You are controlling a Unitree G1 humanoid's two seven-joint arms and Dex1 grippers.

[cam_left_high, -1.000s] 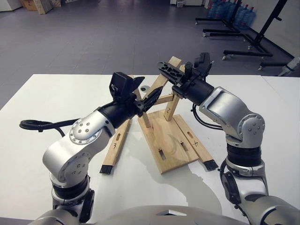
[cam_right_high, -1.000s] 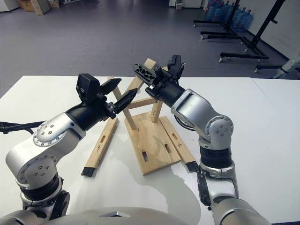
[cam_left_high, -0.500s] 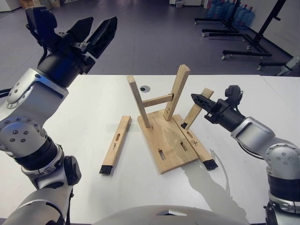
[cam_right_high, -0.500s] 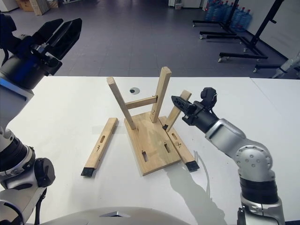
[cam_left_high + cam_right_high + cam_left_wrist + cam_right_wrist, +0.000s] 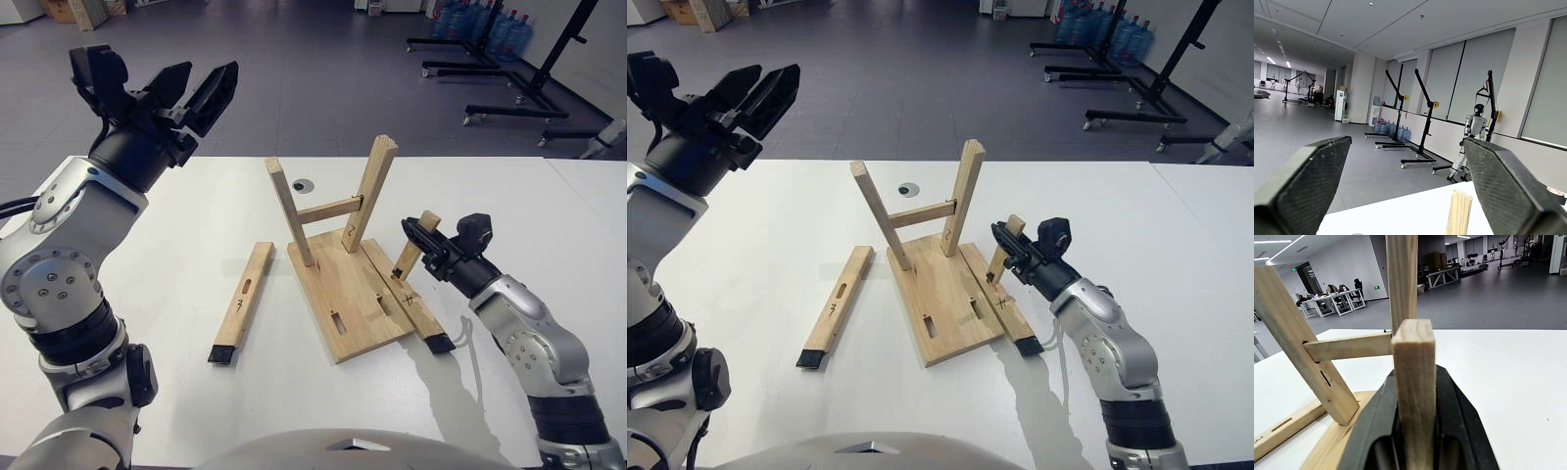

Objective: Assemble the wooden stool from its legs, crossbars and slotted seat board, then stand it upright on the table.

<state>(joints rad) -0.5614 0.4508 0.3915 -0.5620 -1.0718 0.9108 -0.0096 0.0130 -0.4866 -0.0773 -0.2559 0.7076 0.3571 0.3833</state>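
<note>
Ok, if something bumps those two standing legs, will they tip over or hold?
Probably hold against a light bump: the legs stand on the seat board, and a crossbar ties them together. They splay outward, so a hard sideways push might lever them loose. The flat board likely slides rather than tips.

arms (image 5: 73, 211): silver shells, black joints | elbow disc (image 5: 47, 284): ring of screws | left hand (image 5: 207, 78), right hand (image 5: 413, 235): black, wedge-shaped

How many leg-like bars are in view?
4: two upright bars on the seat board, a left flat bar beside it, a right flat bar along its edge. None looks hidden.
</note>
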